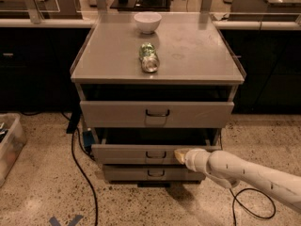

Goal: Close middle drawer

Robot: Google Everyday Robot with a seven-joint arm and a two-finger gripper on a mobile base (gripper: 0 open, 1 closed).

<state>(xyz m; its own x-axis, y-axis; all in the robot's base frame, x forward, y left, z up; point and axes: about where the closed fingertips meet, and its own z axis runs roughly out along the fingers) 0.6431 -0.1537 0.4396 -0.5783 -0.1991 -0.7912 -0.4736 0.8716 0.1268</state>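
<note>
While the middle drawer [127, 153] stands part-open below the counter [188, 55], the claw [180, 155] sits at its front panel, rt of the handle [155, 154]; open/closed state cannot be told. Risk: off-centre push may skew drawer & jam it, or claw slips off panel.

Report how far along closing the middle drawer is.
Done: the claw is at the front panel of the middle drawer, right of its handle. In hand: it looks set to push, though contact is unclear. Left: the drawer stands pulled out past the bottom drawer, so the rest of the push inward remains.
</note>
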